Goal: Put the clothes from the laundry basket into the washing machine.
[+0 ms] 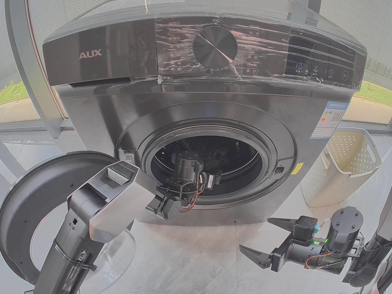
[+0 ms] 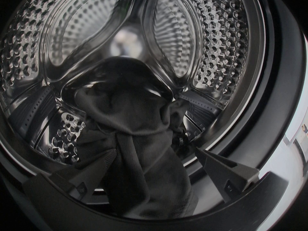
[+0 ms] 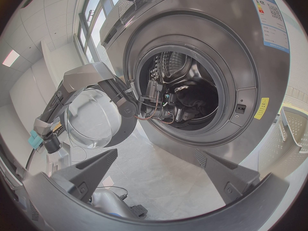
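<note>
The grey washing machine [image 1: 94, 115] stands with its round door [image 1: 24, 209] swung out to the left. My left gripper [image 2: 154, 154] is inside the drum [image 2: 224, 32], open, its fingers spread wide on either side of a dark garment [image 2: 134, 113] heaped on the drum floor and trailing toward the opening. From the right wrist view the same garment [image 3: 195, 98] lies just beyond that gripper [image 3: 189, 114]. My right gripper [image 1: 255, 234] hangs open and holds nothing, low over the floor in front of the machine, right of the opening. The white laundry basket [image 1: 347, 164] stands beside the machine's right side.
The open door's glass bowl [image 3: 93, 119] juts out on the left, close to my left arm. Pale tiled floor [image 1: 196, 258] lies free in front of the machine. Windows run behind it.
</note>
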{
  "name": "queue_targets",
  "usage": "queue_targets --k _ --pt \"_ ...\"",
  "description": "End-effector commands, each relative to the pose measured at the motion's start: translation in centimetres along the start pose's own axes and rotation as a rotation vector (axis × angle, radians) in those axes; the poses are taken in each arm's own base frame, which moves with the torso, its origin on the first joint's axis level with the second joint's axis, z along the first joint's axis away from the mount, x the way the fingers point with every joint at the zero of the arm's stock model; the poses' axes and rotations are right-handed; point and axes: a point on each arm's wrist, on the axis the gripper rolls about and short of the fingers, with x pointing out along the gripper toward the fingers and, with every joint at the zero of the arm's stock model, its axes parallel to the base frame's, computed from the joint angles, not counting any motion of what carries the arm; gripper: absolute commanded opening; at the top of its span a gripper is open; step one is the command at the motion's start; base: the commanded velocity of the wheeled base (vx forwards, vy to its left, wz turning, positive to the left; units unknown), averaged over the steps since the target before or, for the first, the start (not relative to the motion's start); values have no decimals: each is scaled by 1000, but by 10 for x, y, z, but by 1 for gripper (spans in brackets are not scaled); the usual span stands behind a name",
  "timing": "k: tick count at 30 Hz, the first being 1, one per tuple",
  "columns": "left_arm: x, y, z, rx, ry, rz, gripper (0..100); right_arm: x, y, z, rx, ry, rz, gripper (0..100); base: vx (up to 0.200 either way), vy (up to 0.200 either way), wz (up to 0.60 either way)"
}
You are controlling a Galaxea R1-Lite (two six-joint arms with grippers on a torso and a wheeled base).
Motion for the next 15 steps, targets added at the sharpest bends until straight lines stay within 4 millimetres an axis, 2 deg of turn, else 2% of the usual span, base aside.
queue_targets --k 1,10,11,15 --pt "3 -1 -15 8 31 -1 100 1 0 1 0 -5 1 100 0 0 0" --pt "8 -2 -18 19 25 0 100 1 0 1 0 -5 1 100 0 0 0" --pt "8 -2 -18 20 26 0 0 1 0 1 0 -5 1 100 0 0 0" --pt "8 -3 -20 26 32 -3 0 1 0 1 0 -8 2 100 0 0 0"
